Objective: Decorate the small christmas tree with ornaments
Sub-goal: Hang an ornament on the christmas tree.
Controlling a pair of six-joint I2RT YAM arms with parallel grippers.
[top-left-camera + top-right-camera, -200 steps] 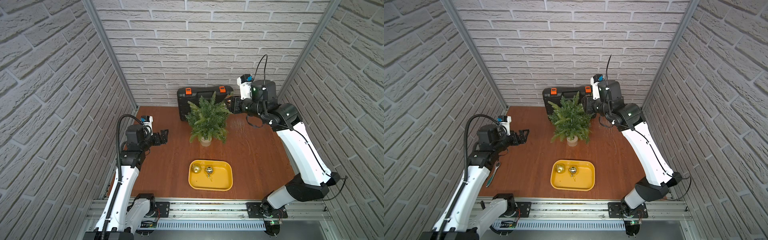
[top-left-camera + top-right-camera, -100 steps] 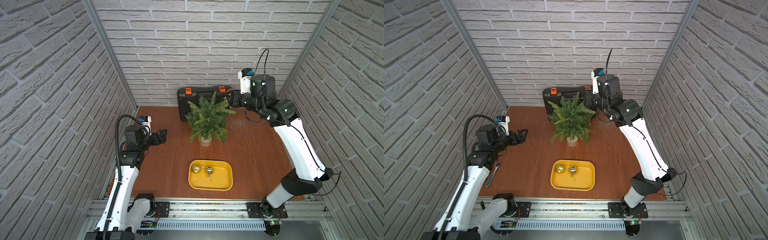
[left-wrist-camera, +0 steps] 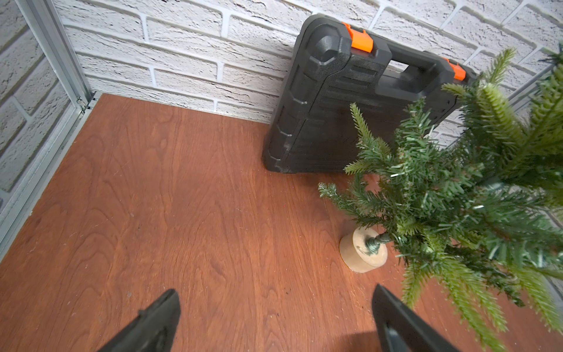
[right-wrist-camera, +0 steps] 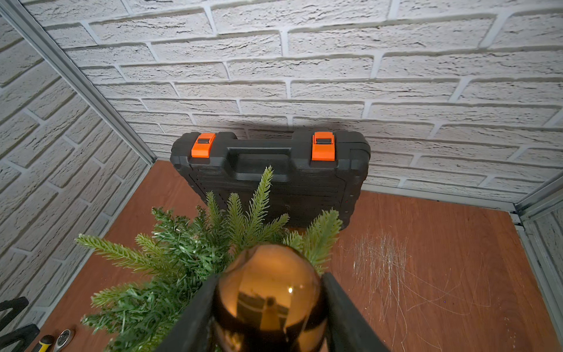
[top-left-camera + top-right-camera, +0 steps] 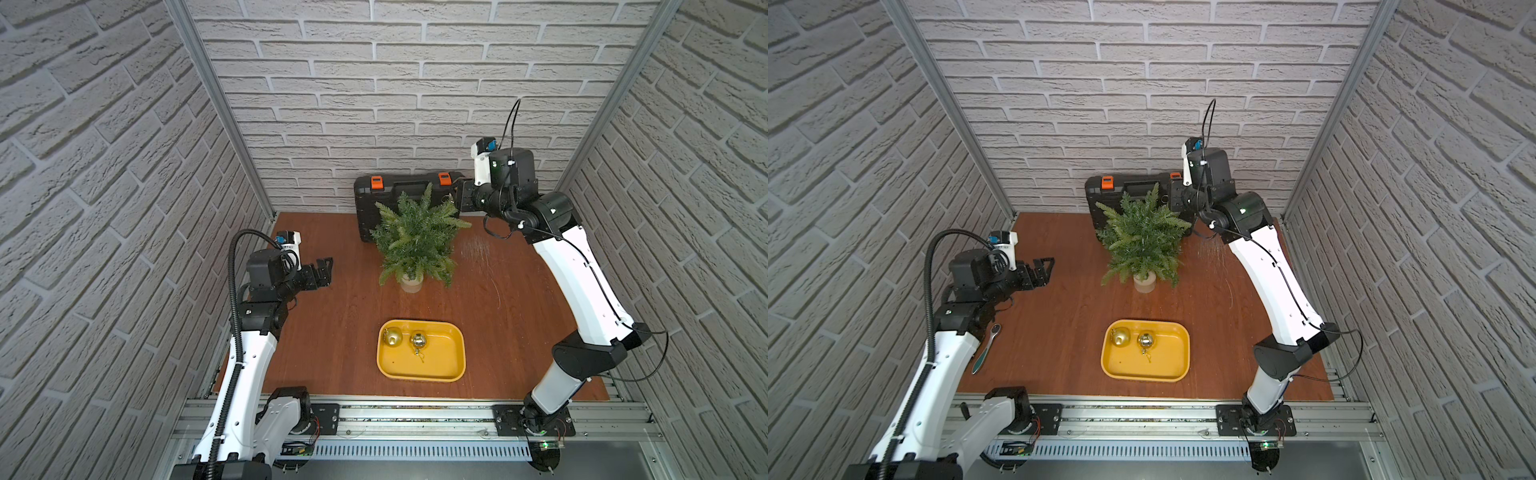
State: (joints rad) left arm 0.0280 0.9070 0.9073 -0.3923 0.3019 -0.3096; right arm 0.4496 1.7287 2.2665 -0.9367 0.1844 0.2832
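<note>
Right wrist view: right pincer pinches the copper ornament at the small christmas tree's upper branches; apparently nothing is hung yet. Gold ornament and pale gold ornament remain in the yellow tray. Left pincer hangs spread, empty, over the table.

One small christmas tree, one black case with two orange latches, one yellow tray, one ratchet and three shiny ornaments are showing across the views.

Copper ornament in right tool
</note>
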